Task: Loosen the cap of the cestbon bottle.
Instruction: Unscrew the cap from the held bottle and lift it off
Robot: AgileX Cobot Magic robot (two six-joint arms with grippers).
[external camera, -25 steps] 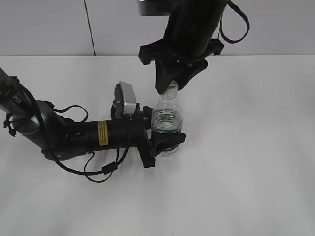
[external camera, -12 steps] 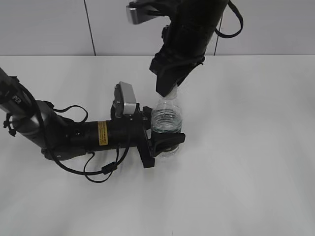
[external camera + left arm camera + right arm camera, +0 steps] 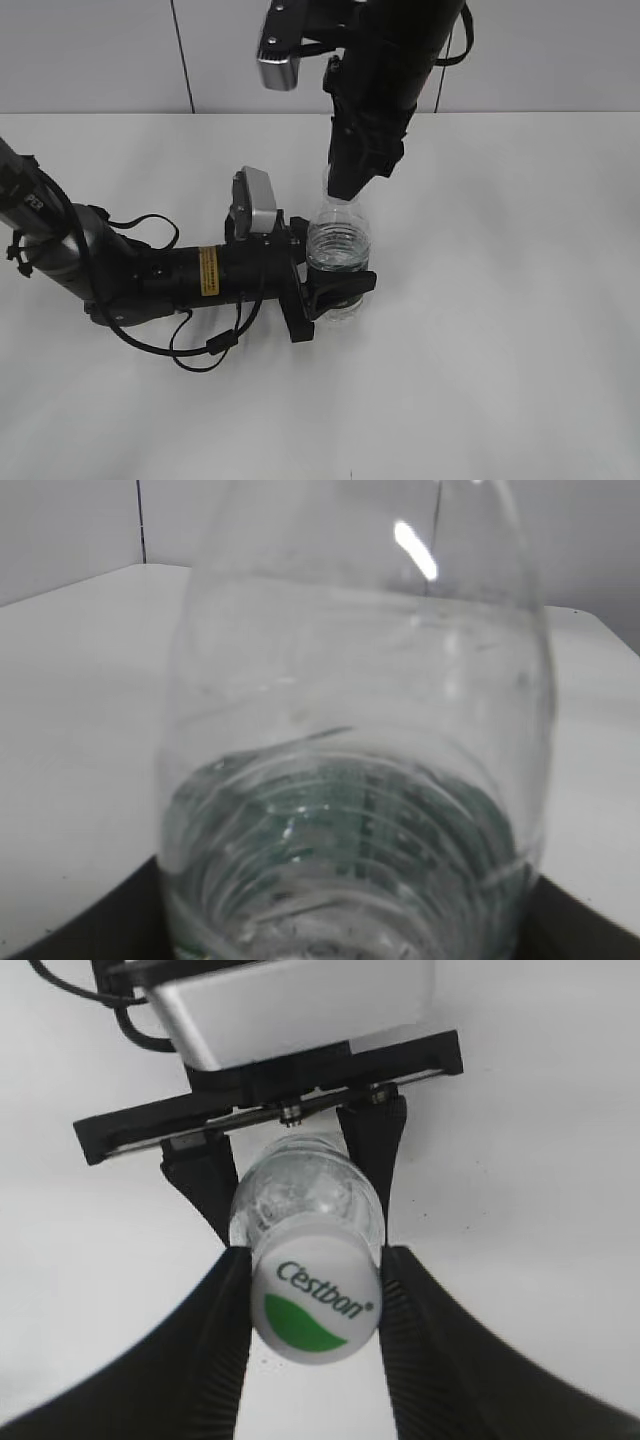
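The clear cestbon bottle point(image 3: 339, 245) stands upright on the white table. My left gripper point(image 3: 335, 290) lies low and is shut on the bottle's lower body; the left wrist view is filled by the bottle point(image 3: 355, 760) with a greenish tint low down. My right gripper point(image 3: 345, 188) comes down from above and is shut on the white cap point(image 3: 314, 1300), which bears dark Cestbon lettering and a curved green mark. Both fingers press the cap's sides. In the exterior view the cap is hidden by the right gripper.
The white table point(image 3: 500, 300) spreads all round the bottle. A grey wall with a dark seam point(image 3: 182, 55) stands behind. The left arm's body and cables point(image 3: 150, 275) lie across the table's left half.
My right gripper has turned about the bottle's top while shut on the cap; its wrist camera has swung to the left. The bottle and left gripper have stayed in place.
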